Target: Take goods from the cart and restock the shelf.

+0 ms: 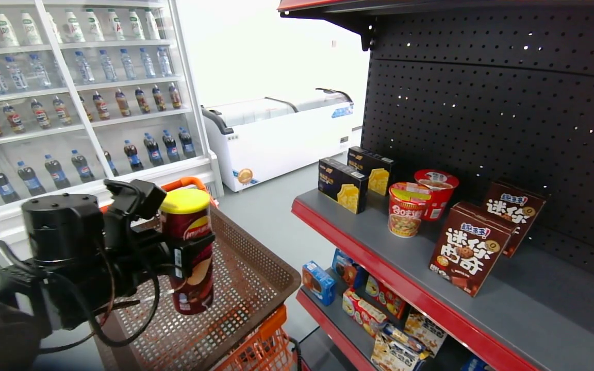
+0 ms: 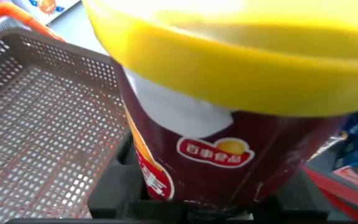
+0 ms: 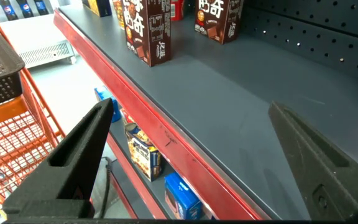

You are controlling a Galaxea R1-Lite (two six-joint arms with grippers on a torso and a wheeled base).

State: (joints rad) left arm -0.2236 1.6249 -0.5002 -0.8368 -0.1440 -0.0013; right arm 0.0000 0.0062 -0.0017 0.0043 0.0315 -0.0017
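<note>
The left gripper (image 1: 186, 255) is clenched around the middle of the chip can (image 1: 194, 291), holding it upright over the cart (image 1: 261, 268) basket, well apart from the shelf (image 1: 369, 232); the pick looks done, so carrying it across is the step in hand; next the can likely has to clear the shelf's red lip and go down upright on bare grey board, away from the cup noodles (image 1: 405, 211) and brown boxes (image 1: 469, 247); the right gripper (image 3: 191, 112) hangs released over that board; the can is a tall dark-red tube with a yellow lid, probably stiff but easy to tip.
</note>
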